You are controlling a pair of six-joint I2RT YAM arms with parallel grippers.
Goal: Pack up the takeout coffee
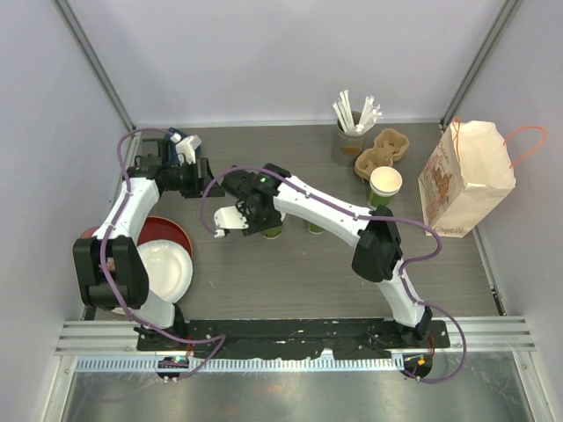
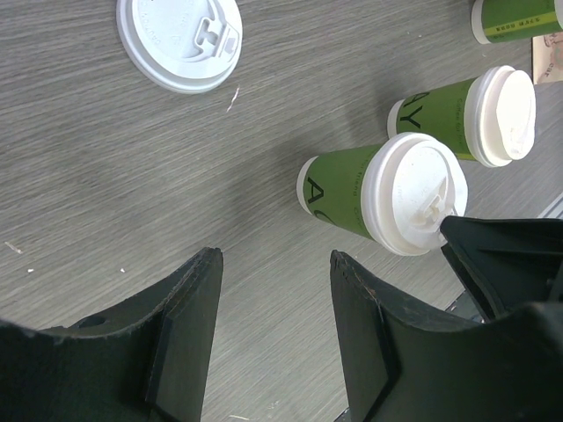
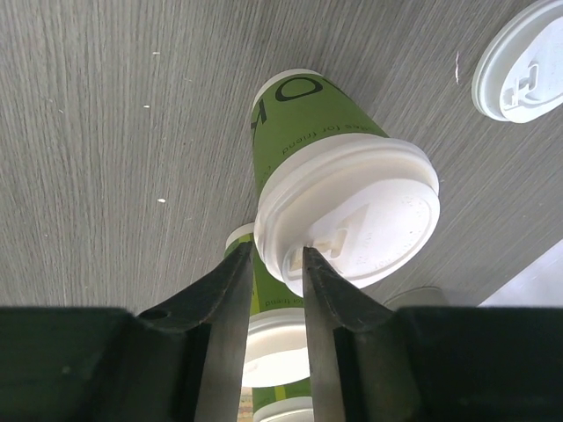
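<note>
Right gripper (image 1: 255,220) hangs over a lidded green cup (image 1: 271,231); far right of it, white stirrers (image 1: 354,110) fill a holder cup (image 1: 346,145). Left gripper (image 2: 274,257) gapes empty, with a second cup (image 2: 440,110) lettered "AY" ahead-right of it. Right wrist view: jaws narrowly parted, clasping nothing, tips over the lid (image 3: 352,220).

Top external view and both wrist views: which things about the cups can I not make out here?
- Top external: the lidded cups sit mostly under the right arm; their count is hidden.
- Right wrist: whether the fingers touch the near cup's lid is unclear; they overlap it.
- Left wrist: the far cup is cut by the top edge.
</note>
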